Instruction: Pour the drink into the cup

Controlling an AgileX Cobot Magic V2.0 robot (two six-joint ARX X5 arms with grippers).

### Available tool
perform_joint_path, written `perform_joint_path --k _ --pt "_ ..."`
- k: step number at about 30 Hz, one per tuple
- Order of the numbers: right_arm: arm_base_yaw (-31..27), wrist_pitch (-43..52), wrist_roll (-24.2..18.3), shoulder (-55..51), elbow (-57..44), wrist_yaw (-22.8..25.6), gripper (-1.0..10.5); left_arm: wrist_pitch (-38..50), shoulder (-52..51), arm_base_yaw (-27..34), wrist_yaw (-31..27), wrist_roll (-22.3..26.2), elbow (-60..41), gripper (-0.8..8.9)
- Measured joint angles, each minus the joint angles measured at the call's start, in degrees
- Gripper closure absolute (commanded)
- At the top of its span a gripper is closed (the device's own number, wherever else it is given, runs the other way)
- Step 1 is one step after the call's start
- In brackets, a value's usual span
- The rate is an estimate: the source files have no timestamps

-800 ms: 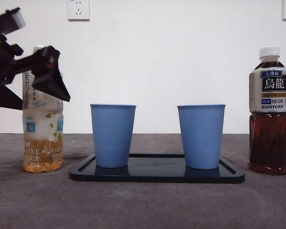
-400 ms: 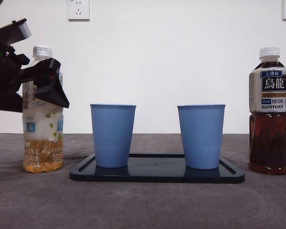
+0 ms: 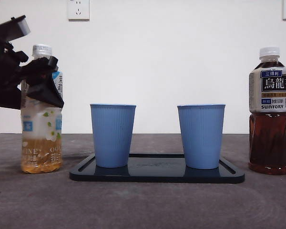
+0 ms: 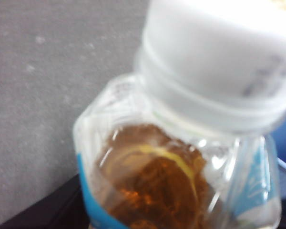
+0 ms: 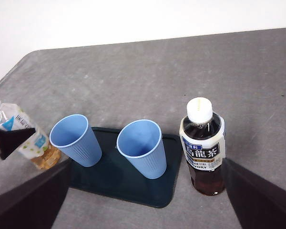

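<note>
the left claw (image 3: 43, 78) is clamped on the pale tea bottle (image 3: 41, 138), standing on the table (image 3: 143, 205) left of the tray (image 3: 157, 172); the right claw (image 5: 143, 191) hangs wide open, holding nothing.

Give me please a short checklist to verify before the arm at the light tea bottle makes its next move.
1. Left tool is at the light tea bottle, around its upper part: ok.
2. Grip is firm: cannot tell; the left wrist view shows only the bottle, close and blurred.
3. White cap is off for pouring: not ok, it is on.
4. Both blue cups stand upright on the dark tray: ok.
5. Cups are empty: ok, judging by the right wrist view.
6. Dark tea bottle stands apart from the tray, and the right tool, high above the table, is away from it: ok.
</note>
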Motion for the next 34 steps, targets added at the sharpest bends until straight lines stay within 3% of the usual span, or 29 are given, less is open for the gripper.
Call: perform_joint_path --k 5,12,22,26,34 --pt "0.0 0.0 0.0 0.0 0.0 -0.02 4.5 -12.76 -5.33 -1.51 0.22 1.79 3.37 6.05" --pt "0.0 0.02 0.0 0.0 0.0 -0.02 4.5 -37.44 -6.21 -2.73 0.17 5.99 19.52 6.06" --pt "0.0 0.02 0.0 0.0 0.0 -0.02 4.5 -68.24 2.97 -4.39 -0.33 8.59 43.78 6.05" --pt "0.0 0.02 0.0 0.0 0.0 -0.02 4.5 -73.85 8.59 -7.08 -5.64 9.25 50.45 6.05" --pt "0.0 0.02 0.0 0.0 0.0 -0.02 4.5 -79.87 19.82 -13.57 -21.79 12.15 56.3 6.05"
